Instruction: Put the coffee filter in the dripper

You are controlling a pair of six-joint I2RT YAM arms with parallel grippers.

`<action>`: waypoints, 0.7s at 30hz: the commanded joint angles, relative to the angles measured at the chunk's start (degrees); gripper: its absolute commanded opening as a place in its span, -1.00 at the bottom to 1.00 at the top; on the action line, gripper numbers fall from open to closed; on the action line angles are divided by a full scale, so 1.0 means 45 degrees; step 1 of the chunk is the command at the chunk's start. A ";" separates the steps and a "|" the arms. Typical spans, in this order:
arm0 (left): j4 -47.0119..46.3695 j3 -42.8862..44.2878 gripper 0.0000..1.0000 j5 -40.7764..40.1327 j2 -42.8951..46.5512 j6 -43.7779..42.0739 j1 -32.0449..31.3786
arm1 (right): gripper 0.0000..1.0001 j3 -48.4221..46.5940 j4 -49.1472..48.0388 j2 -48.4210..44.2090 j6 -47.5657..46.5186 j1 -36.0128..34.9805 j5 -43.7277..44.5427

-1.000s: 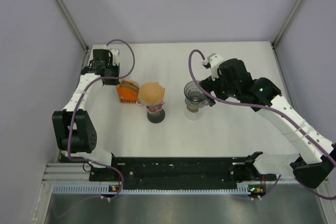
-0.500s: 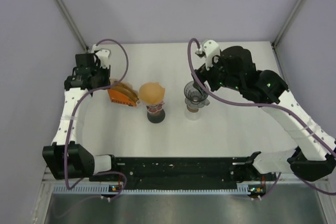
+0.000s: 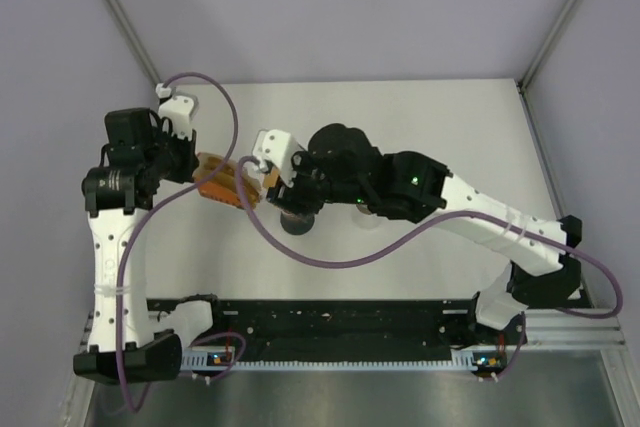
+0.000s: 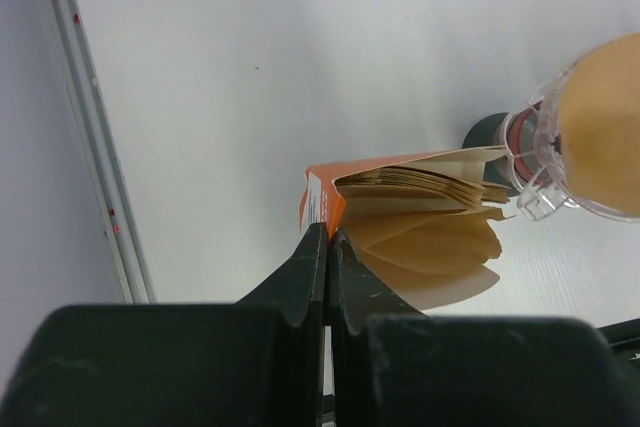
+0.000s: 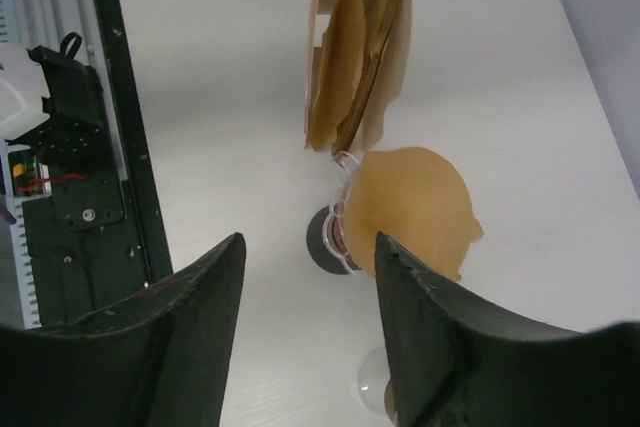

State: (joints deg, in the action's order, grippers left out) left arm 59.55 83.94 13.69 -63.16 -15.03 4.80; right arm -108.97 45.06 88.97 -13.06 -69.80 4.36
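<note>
My left gripper (image 4: 326,235) is shut on the edge of an orange filter pack (image 4: 322,197) and holds it tilted above the table, with brown paper filters (image 4: 430,242) fanning out of its open end. Beside the pack stands a clear dripper on a dark base (image 4: 530,162) with a brown filter (image 4: 605,127) sitting in it. My right gripper (image 5: 310,244) is open and empty above that dripper (image 5: 345,232), its filter (image 5: 415,207) and the pack (image 5: 355,57). In the top view my left gripper (image 3: 193,169) holds the pack (image 3: 225,185) and my right gripper (image 3: 280,187) hovers over the dripper's base (image 3: 297,224).
A second clear dripper (image 5: 377,387) stands to the right of the first, mostly hidden under my right arm (image 3: 400,187) in the top view. The black rail (image 5: 120,147) runs along the table's near edge. Walls close in on the left, right and back.
My left gripper has lifted the filter pack and drawn it left. My right arm has swung left from the second dripper to above the dripper with the filter.
</note>
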 commanded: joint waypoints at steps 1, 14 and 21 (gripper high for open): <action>0.1238 0.0818 -1.00 0.0219 0.1006 -0.0333 0.0067 | -0.04 -0.0825 -0.1007 0.0697 -0.0165 -0.0563 -0.0908; 0.2392 0.1541 -1.00 0.1039 0.1652 -0.0040 0.0067 | -0.45 0.1498 -0.4387 0.1733 0.1378 -0.0817 -0.3780; 0.2450 0.1600 -1.00 0.1292 0.1691 0.0077 0.0067 | -0.48 0.2827 -0.4856 0.1655 0.1457 -0.0817 -0.3665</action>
State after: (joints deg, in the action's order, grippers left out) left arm 70.81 88.97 17.23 -56.07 -15.14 4.84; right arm -97.89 28.14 96.88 -7.44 -72.69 -11.31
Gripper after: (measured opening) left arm 0.019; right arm 0.265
